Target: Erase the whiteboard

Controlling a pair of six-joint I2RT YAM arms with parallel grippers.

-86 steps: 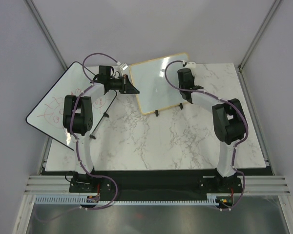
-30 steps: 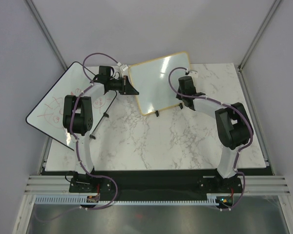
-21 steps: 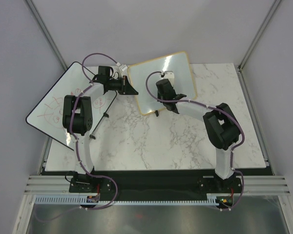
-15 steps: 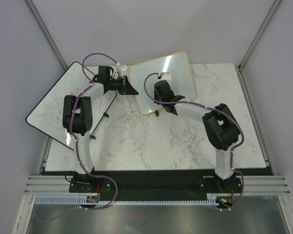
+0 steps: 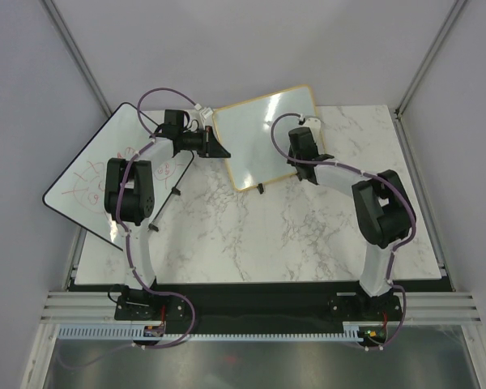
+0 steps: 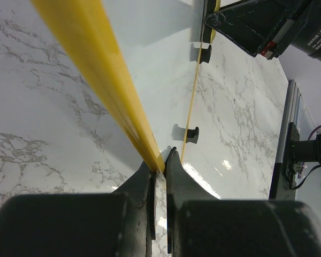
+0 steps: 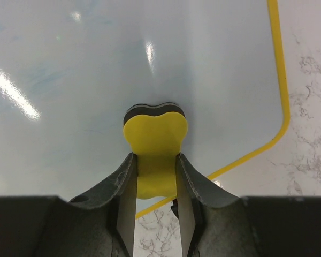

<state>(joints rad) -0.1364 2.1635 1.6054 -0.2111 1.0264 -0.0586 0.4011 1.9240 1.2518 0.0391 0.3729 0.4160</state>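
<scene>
1. Whiteboard (image 5: 263, 134): tan frame and small black feet. It stands tilted at the far centre of the worktop (image 5: 251, 235), just beside a larger board (image 5: 89, 174) with red scribbles.
2. Left fingers (image 6: 179, 176): pinched shut on the whiteboard's frame edge, bracing it.
3. Right fingers (image 7: 123, 182): narrow, clamped on a yellow eraser (image 7: 155, 128). Its dark pad appears pressed to the glossy face near a rounded corner.
4. Handling, judged: light, rigid and slick-faced, so it is liable to slide or tip under wiping pressure. Hold it by the frame edge, not the face.
</scene>
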